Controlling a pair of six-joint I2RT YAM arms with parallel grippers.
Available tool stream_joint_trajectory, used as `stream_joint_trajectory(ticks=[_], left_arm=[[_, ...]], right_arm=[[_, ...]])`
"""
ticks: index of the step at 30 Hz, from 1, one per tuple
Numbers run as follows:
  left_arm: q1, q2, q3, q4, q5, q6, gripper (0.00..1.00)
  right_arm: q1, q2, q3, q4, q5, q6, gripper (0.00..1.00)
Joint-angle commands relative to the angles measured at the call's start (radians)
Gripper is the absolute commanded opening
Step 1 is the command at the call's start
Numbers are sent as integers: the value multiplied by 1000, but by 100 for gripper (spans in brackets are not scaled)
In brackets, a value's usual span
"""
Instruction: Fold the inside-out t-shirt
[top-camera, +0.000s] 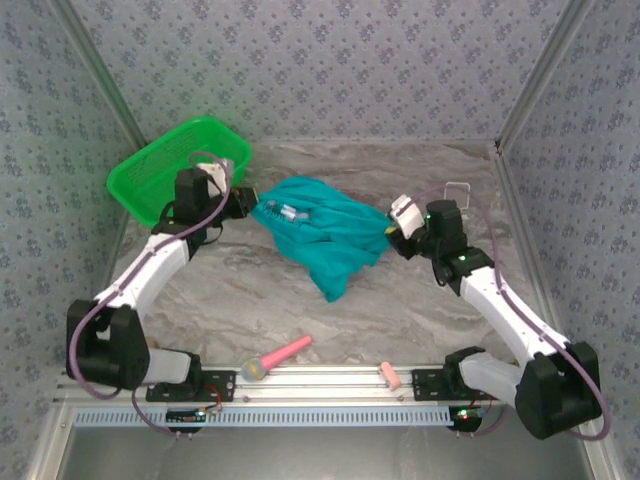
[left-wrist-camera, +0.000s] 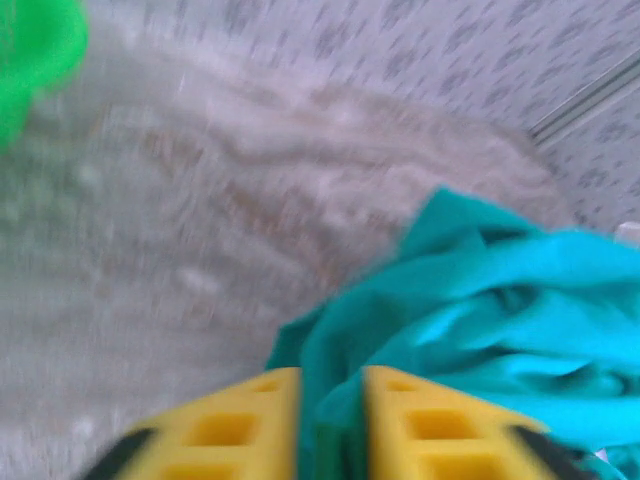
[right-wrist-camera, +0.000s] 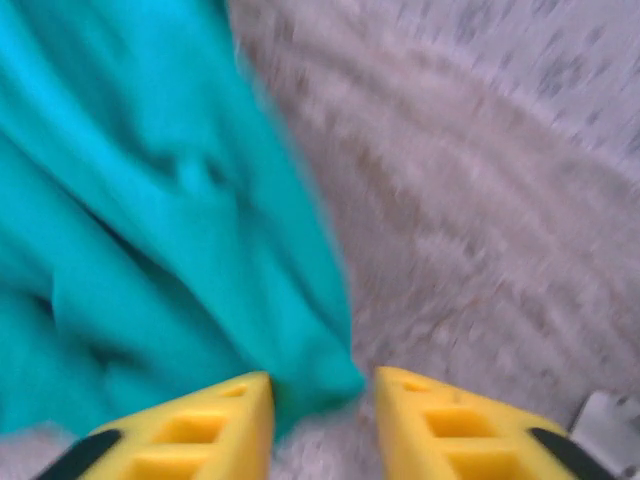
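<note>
Teal inside-out t-shirt (top-camera: 322, 238) hangs crumpled far-centre above table (top-camera: 400, 300), right of green basket (top-camera: 160, 172); left gripper (left-wrist-camera: 332, 380) gap packed with cloth, grip cannot be told; right gripper (right-wrist-camera: 323, 380) stands apart at cloth edge.

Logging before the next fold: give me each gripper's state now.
Left gripper: t-shirt cloth between the jaws; gripped or not, cannot tell.
Right gripper: open, t-shirt edge at its gap.
</note>
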Motion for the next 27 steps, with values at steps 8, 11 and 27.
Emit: stream_joint_trajectory(ticks=[8, 11, 27], left_arm=[[-189, 6, 24, -297, -144, 91, 57], [-224, -19, 16, -324, -164, 96, 59], [-246, 66, 37, -243, -184, 109, 0]], right_arm=[[248, 108, 135, -121, -124, -308, 48], [273, 224, 192, -75, -178, -373, 49], [300, 645, 405, 274, -158, -360, 0]])
